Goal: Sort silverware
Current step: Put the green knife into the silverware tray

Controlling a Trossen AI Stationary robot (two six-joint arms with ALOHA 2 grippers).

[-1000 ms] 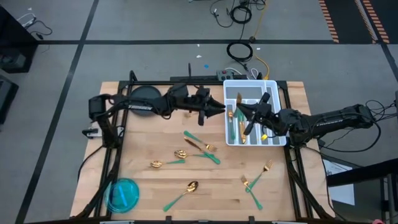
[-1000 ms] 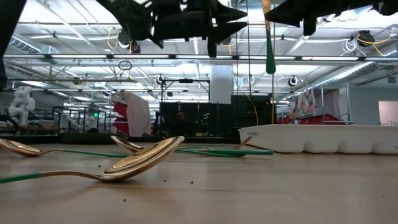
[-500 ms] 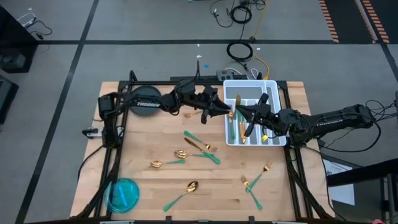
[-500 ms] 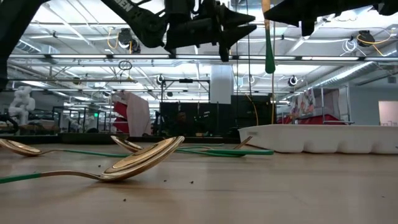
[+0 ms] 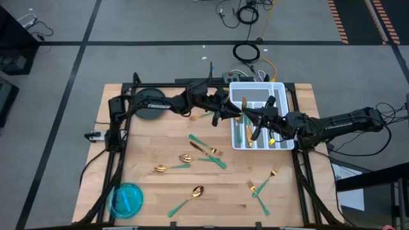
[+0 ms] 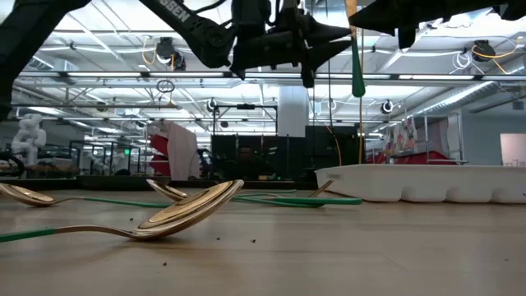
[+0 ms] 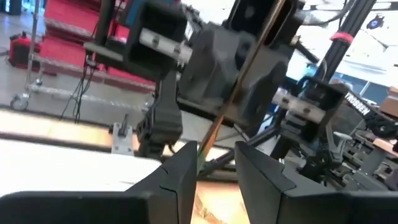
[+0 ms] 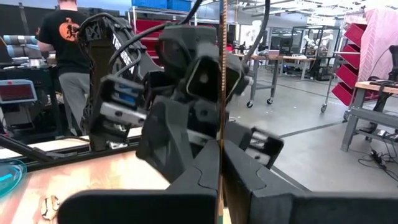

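Left gripper [image 5: 238, 116] — half spread, empty — had slid across the bench [image 5: 147, 185] to the right gripper [image 5: 246, 115], which pinched a utensil [image 6: 356, 57] upright above the tray [image 5: 282, 86]: likely a handover. Other silverware [image 5: 185, 200] lay scattered, unsorted.

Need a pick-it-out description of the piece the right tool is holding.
Start at the white divided tray at the table's right rear. Above its left edge the right tool and left tool meet. The held utensil is the only one hanging upright, green handle down.
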